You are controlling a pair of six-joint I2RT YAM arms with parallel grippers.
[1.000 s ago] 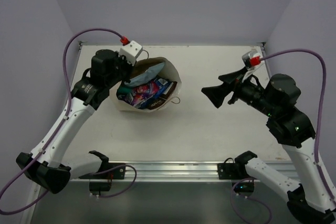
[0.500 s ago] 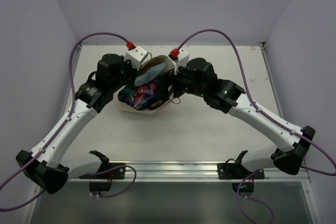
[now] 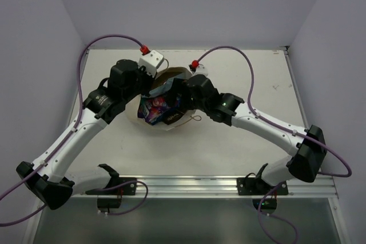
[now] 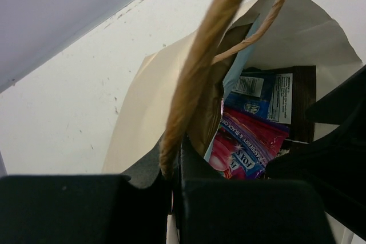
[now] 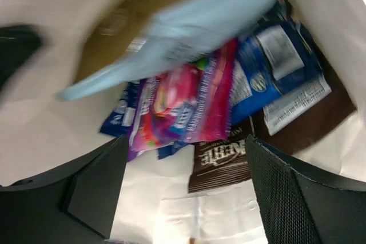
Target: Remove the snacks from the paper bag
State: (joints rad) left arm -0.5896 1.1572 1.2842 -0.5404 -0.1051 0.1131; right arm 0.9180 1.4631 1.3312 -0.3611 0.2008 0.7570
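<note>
Right gripper [image 5: 187, 141], fingers spread, is newly brought into paper bag [image 3: 171, 125]; handle [image 4: 194, 84] is pinched by left gripper [image 4: 174, 181]; grasp on snacks [image 5: 189, 101] is judged next.

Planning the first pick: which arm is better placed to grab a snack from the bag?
Right. The right gripper hangs open at the mouth of the bag, facing the magenta packet; the left gripper is shut on the handle, busy holding the bag.

Robotics lab cell: bare lavender walls [image 3: 189, 4], white table [image 3: 229, 147], aluminium rail [image 3: 189, 184] along near edge.
</note>
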